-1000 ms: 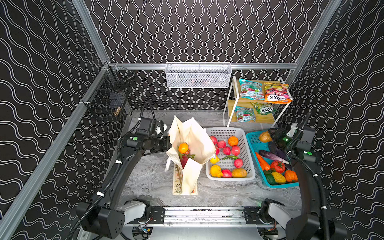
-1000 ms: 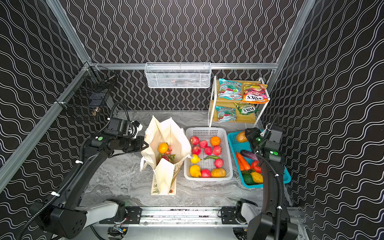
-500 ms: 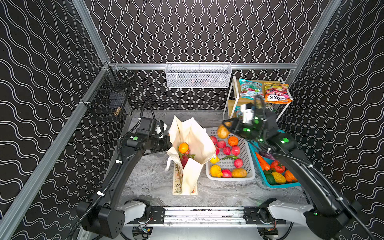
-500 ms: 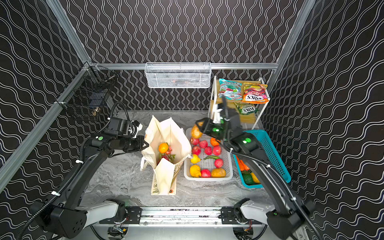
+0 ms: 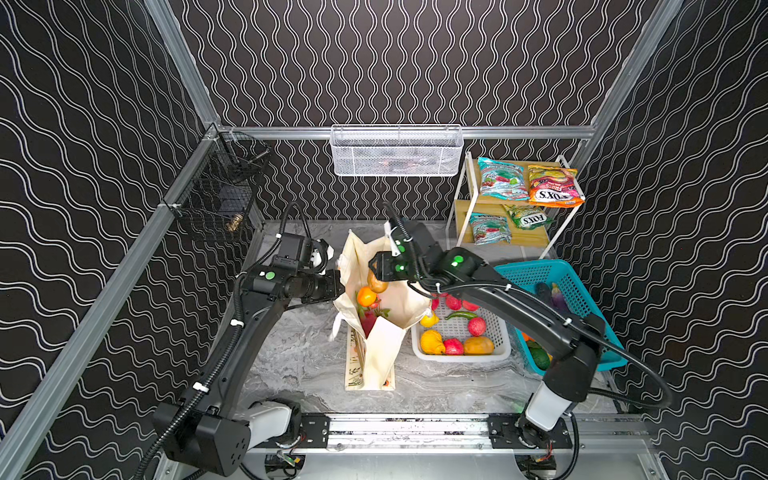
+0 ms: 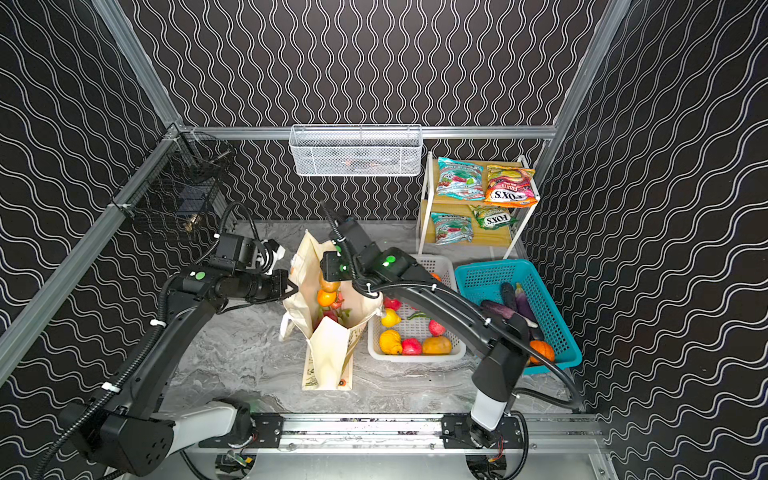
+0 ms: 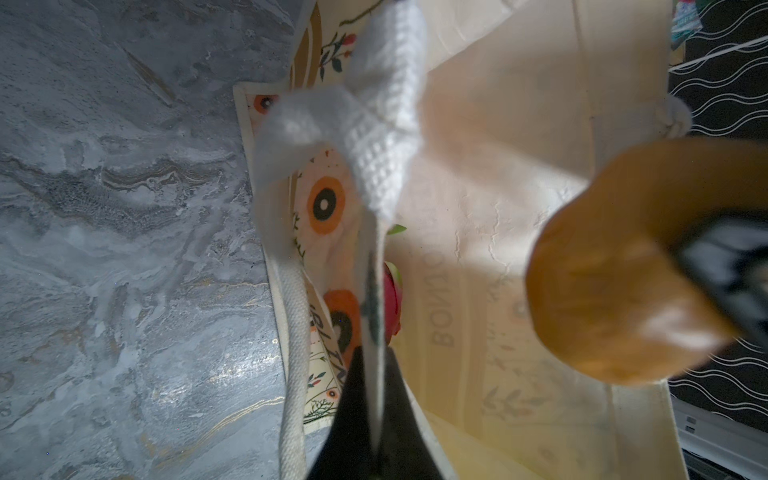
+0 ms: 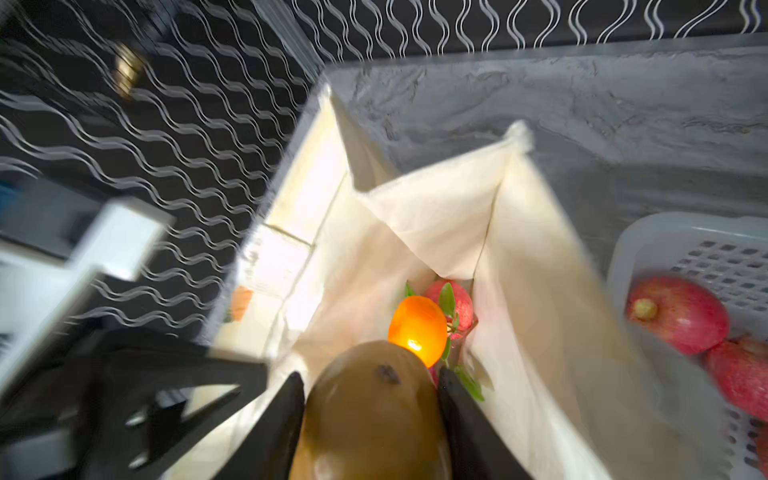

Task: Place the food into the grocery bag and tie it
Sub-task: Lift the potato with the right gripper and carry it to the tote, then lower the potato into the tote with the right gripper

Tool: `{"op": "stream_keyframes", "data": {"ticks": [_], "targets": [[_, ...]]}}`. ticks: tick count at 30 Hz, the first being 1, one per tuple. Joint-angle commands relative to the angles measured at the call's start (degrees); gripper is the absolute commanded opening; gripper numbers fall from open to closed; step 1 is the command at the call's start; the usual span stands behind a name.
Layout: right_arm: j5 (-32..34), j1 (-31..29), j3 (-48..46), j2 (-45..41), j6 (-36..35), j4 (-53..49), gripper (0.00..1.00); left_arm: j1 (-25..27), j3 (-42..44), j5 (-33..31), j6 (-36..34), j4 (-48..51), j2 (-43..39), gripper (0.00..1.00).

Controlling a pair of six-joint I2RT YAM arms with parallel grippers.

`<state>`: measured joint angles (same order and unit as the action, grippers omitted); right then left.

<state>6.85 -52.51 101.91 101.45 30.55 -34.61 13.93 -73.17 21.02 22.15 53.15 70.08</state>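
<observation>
Nearest, toward the bench's front edge at mid-width, see the grocery bag (image 5: 380, 357) standing upright: cream canvas, floral print and a tan lettered band down its near side, white strap handle (image 7: 386, 137) drooping off the rim, mouth spread open. Pinched at its left rim by the left gripper (image 7: 370, 374), jaws closed flat on the fabric. Inside, can make out an orange (image 8: 417, 328) and a magenta dragon fruit (image 8: 463, 309) with green leaves; cannot tell what lies beneath. Just over the mouth, note the right gripper (image 8: 370, 386), jaws half spread and pressed to both sides of a tan oval fruit (image 5: 377, 282); kind hard to tell, right wrist view blurred. Just beside the bag's right side, a white basket (image 5: 459, 357) of red and yellow fruit, far half hidden under the right arm. Along the right edge, a teal basket (image 5: 532, 276), contents partly covered by that arm. At the far right corner, a shelf rack (image 5: 530, 237) carrying teal and orange candy packets (image 5: 552, 187).
</observation>
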Motion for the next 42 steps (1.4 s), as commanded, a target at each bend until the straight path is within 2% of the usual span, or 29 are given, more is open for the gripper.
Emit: {"op": "stream_keyframes", "data": {"ticks": [1, 14, 35, 42], "targets": [[3.16, -0.44, -0.19, 2.41, -1.55, 0.67, 0.50, -0.01, -0.35, 0.85, -0.45, -1.20, 0.09, 0.00], [2.07, -1.77, -1.19, 12.51, -0.99, 3.42, 0.50, 0.00, -1.45, 1.07, -1.19, -0.76, 0.84, 0.00], [1.94, -4.13, -2.81, 18.69, 0.17, 4.19, 0.55, -0.20, -1.89, 0.25, -2.05, 0.03, 0.90, 0.00], [0.90, -4.09, -3.21, 20.35, 0.64, 4.40, 0.60, -0.17, -1.50, 0.26, -1.97, 0.08, 0.73, 0.00]]}}
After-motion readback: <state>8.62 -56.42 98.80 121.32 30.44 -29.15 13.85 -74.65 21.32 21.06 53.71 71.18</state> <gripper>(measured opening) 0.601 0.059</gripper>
